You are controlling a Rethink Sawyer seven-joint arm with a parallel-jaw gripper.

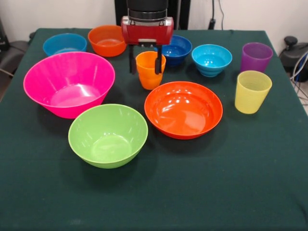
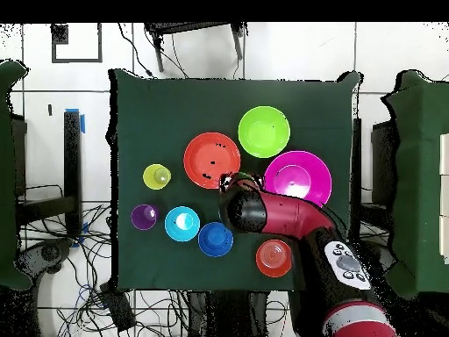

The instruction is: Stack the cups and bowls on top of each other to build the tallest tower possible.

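End effector (image 1: 144,62) straddled the orange cup (image 1: 150,70), fingers apart either side of rim, not yet clamped. Should've closed squarely, lifted straight, clearing the shallow orange bowl (image 1: 183,109) just beside the cup.

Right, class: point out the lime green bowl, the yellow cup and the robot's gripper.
lime green bowl (image 1: 108,135): front view, on its inside floor.
yellow cup (image 1: 252,91): front view, on its outer side wall.
gripper (image 1: 145,62): front view, midway between the fingertips, which straddle the orange cup (image 1: 149,77).
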